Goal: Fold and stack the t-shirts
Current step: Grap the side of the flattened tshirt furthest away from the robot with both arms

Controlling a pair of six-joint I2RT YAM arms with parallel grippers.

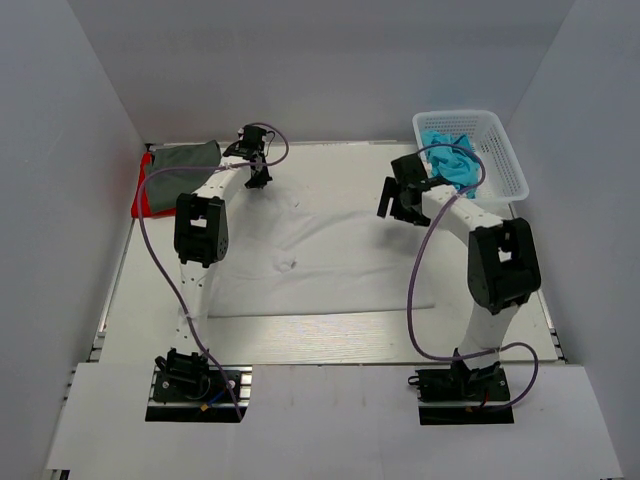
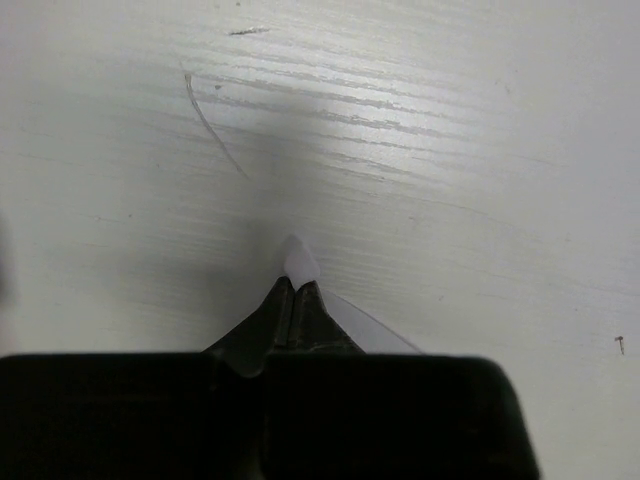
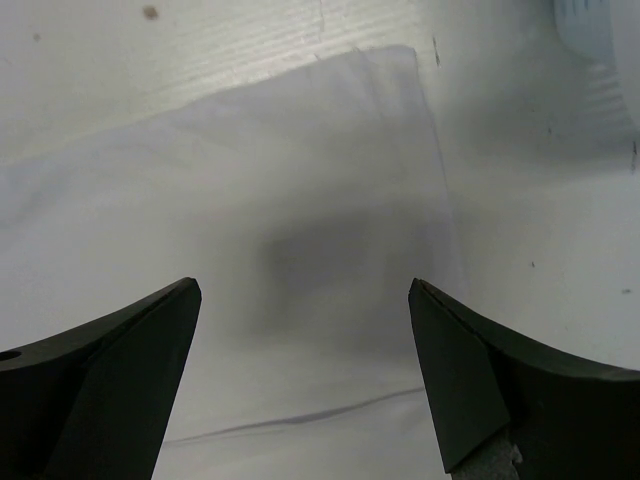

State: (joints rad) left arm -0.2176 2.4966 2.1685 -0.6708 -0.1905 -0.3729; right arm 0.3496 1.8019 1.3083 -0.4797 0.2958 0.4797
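Across the middle of the table [image 1: 330,345]: white t-shirt [image 1: 330,250], laid flat, likely for folding. At far right, mesh basket [image 1: 505,165] holding turquoise t-shirts [image 1: 452,160] in waiting; at far left, dark grey t-shirt [image 1: 185,160] over red t-shirt [image 1: 142,198], probably the stack begun. Left gripper [image 1: 258,180] at the white shirt's far-left corner, fingers [image 2: 312,315] together, clamped on a cloth tip seen only by its wrist camera. Right gripper [image 3: 302,290] poised over the far-right corner, fingers wide apart, gripping nothing; whole layout legible only from overhead.
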